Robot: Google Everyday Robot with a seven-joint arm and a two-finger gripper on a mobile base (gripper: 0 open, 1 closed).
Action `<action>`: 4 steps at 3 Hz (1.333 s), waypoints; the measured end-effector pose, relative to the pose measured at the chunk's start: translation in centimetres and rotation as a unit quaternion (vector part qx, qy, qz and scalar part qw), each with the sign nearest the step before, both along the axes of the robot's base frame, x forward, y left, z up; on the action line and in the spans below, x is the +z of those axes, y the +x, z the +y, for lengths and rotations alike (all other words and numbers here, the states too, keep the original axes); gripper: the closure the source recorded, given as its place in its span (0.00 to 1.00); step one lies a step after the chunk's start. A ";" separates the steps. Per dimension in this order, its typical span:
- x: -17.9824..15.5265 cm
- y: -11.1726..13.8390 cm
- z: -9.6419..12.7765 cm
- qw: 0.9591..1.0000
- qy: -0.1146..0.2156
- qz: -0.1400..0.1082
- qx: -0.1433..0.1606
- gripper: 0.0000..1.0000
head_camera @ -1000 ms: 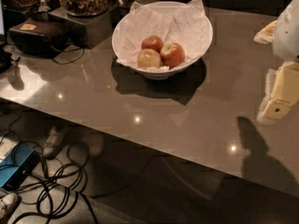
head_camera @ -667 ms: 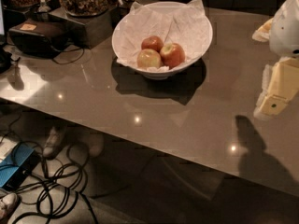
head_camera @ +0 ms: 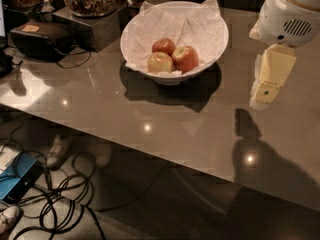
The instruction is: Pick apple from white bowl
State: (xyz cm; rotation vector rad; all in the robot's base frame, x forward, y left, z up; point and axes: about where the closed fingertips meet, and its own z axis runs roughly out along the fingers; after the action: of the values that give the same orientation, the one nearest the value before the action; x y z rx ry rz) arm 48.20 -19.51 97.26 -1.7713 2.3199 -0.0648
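Observation:
The white bowl (head_camera: 210, 49), wide and lined with crinkled white paper, stands on the grey table at the back centre. Three apples lie in it. The apple (head_camera: 186, 58), red-orange with a pale patch at its stem dimple, is on the right. A pale yellow-green apple (head_camera: 159, 63) lies to its left, and a smaller dark red one (head_camera: 163, 45) lies behind. My gripper (head_camera: 262, 98), cream-coloured under the white arm housing (head_camera: 292, 16), hangs above the table to the right of the bowl, apart from it and holding nothing that shows.
A black box with a cable (head_camera: 41, 36) sits at the back left. Dark containers of snacks (head_camera: 92, 4) stand behind the bowl's left side. The table's front edge (head_camera: 150, 151) runs diagonally. Cables (head_camera: 60, 194) and a shoe (head_camera: 57, 151) lie on the floor below.
My gripper and arm have moved left towards the bowl. The bowl and the apples have not moved.

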 end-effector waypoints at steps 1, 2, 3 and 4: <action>0.2 0.6 0.4 1.000 0.004 -0.011 0.002 0.00; 0.4 1.3 0.8 1.000 0.026 -0.016 0.001 0.00; 1.6 6.7 3.6 0.997 0.076 -0.008 0.017 0.00; 2.4 7.7 4.0 0.996 0.084 -0.029 0.016 0.00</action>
State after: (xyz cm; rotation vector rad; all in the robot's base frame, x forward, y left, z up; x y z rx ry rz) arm 55.88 -15.53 99.64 -1.7016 2.1854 0.0798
